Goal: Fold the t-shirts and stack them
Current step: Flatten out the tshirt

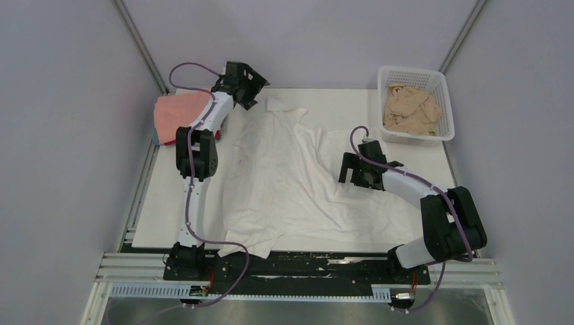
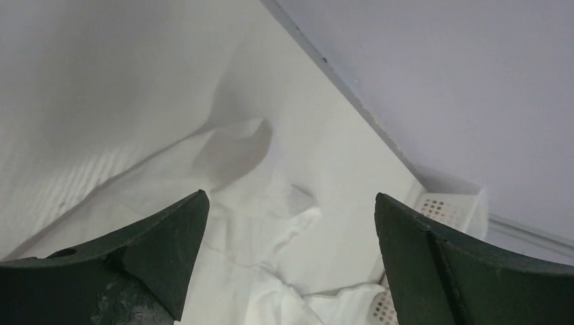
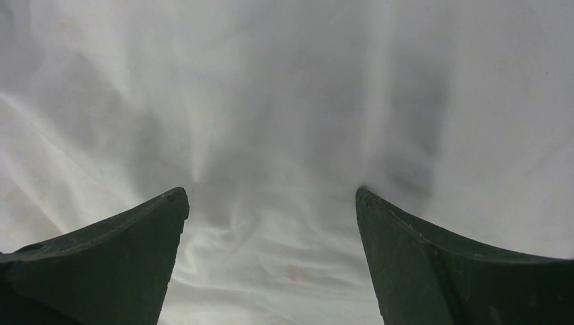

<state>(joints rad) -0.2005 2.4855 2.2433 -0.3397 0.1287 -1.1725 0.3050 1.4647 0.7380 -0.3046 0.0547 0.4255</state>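
Right hand (image 3: 271,196) spread wide over white t-shirt (image 1: 284,176), gripping nothing, left hand (image 2: 291,200) likewise released

White links (image 1: 191,203), black joints (image 1: 196,154), purple cables (image 1: 196,66); pincer fingers (image 2: 156,250) seem dark green.

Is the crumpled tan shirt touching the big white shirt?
Apart. The top view shows the crumpled beige-tan cloth shirt inside the white plastic lattice basket, walled off from the wrinkled white shirt.
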